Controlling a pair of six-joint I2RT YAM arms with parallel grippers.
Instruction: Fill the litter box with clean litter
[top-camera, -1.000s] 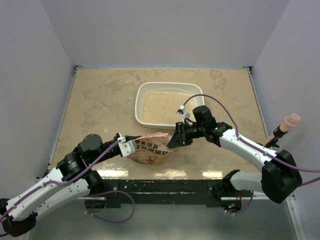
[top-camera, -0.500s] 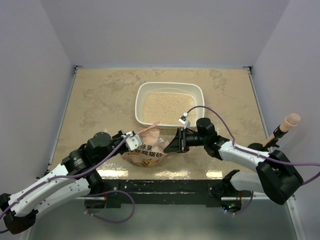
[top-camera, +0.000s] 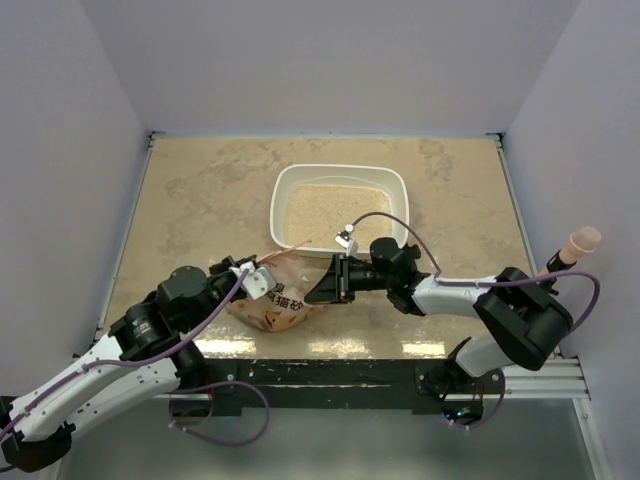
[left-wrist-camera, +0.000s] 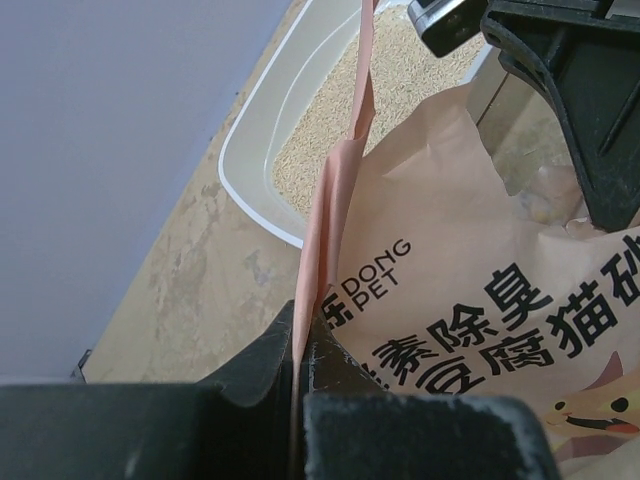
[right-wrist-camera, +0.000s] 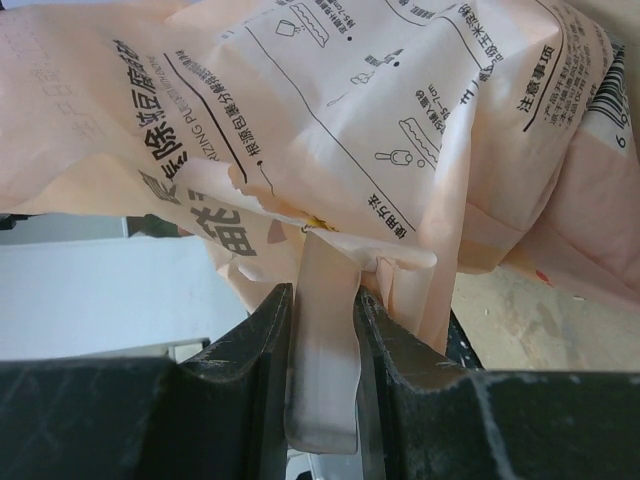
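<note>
From where I stand, the white shallow rectangular plastic litter box (top-camera: 279, 200) sits in the middle of the mottled beige table (top-camera: 195, 195), and the fine pale beige clean litter (top-camera: 335, 215) covers its floor in a rather even layer. The orange-pink soft printed bag (top-camera: 272, 306) is not over the box. It hangs low just in front of the near rim, close to the table's near edge, between the two arms. The left tool (left-wrist-camera: 300, 335) is pressed together on a thin folded edge of the bag, which runs up from between the fingers towards the box. The right tool (right-wrist-camera: 322, 300) pinches a pale flap at a torn edge on the other side. I think the bag is held at two sides because it is soft and would fold over itself if only one tool carried it; two grips also let the arms steer the opening. The bag looks slack and wrinkled, so I judge that not much is inside, though I cannot see into it. Its upper edge points to the box, so the box probably stands where it does so that grains fall into the tray and not on the table
</note>
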